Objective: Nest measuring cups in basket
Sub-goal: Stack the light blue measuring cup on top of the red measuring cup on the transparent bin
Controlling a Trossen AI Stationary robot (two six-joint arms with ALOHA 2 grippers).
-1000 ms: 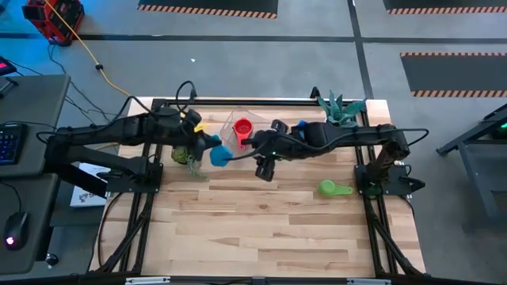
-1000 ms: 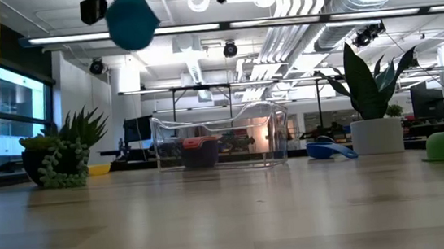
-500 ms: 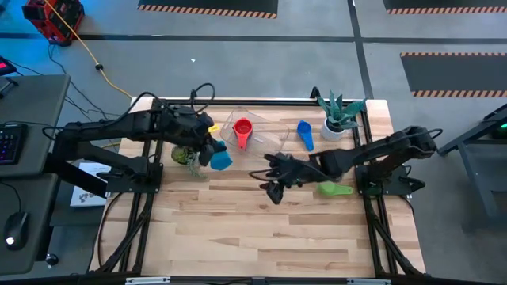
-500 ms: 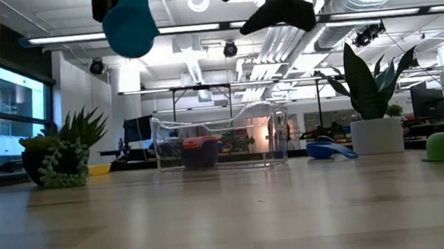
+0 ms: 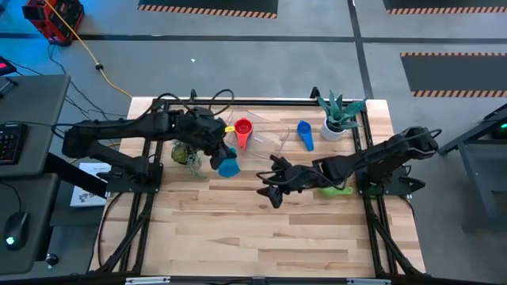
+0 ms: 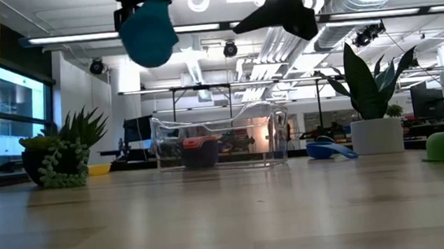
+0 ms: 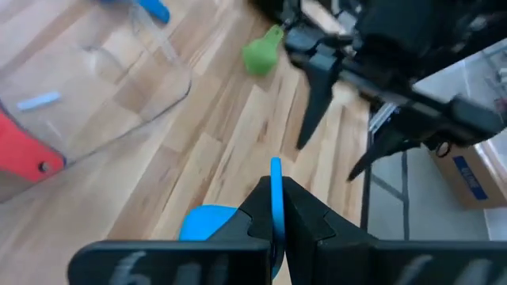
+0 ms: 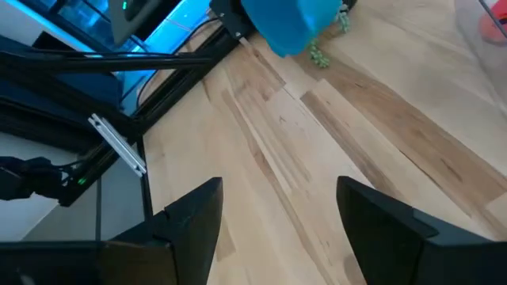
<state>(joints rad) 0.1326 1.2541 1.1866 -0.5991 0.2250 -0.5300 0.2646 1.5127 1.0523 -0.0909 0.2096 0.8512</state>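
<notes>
Wooden table [image 5: 238, 229]: left gripper [image 5: 220, 155], pinching the light blue cup [image 5: 229, 167] beside the basket [image 5: 261, 131], should lower it level into the red cup [image 5: 242, 127]; right gripper [image 5: 268, 184] spread, idle.

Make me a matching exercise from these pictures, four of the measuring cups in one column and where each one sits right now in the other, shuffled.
Cups:
1. light blue cup
2. red cup
3. green cup
4. blue cup

Places:
A. on the table beside the white plant pot
B. inside the clear basket
C. held up in the air by the left end effector
D. on the table near the right arm

Pairs: 1-C, 2-B, 3-D, 4-A
</notes>
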